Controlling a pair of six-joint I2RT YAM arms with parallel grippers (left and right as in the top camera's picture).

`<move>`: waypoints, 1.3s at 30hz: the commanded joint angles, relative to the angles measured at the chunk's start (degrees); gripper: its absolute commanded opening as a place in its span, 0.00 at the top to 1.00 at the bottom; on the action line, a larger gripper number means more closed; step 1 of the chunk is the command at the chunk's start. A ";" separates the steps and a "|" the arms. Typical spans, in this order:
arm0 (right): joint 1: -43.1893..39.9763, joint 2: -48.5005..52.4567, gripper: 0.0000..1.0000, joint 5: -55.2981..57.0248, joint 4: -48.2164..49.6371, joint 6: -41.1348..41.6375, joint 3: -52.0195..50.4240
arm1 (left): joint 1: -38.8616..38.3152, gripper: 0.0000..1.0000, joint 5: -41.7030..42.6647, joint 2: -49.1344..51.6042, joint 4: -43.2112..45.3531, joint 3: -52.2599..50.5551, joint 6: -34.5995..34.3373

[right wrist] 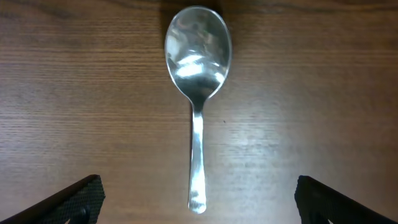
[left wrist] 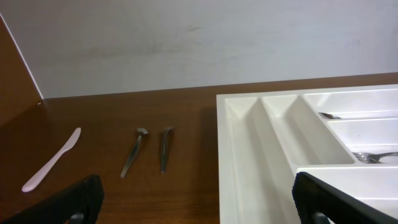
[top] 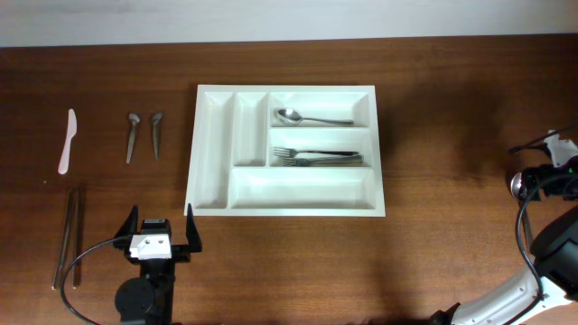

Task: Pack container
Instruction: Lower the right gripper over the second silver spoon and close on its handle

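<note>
Container (top: pixel 213 108) holds one spoon (top: pixel 312 118) and two forks (top: pixel 318 158); left pincer (top: pixel 162 221) and right pincer (right wrist: pixel 199 194) both gape empty.

left gripper (top: pixel 162 222) near left, jaws spread wide, right gripper (top: pixel 540 144) far right, facing down, jaws spread wide

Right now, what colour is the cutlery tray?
The tray is plain white, with no pattern; the overhead view shows it best.

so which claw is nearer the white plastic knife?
Left. In the overhead view the left claw sits below and right of the white plastic knife; the right claw is past the container, on the far right.
</note>
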 commanded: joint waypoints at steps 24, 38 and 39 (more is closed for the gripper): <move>-0.07 -1.49 0.01 0.33 11.39 -2.80 -11.41 | 0.37 0.01 0.04 -0.26 -0.20 -0.28 -0.55; -0.11 1.07 0.01 1.38 12.70 -2.82 -11.41 | 0.37 0.01 0.04 -0.26 -0.20 -0.28 -0.55; -0.11 1.07 0.01 1.38 12.87 -2.80 -11.41 | 0.37 0.01 0.04 -0.26 -0.20 -0.28 -0.55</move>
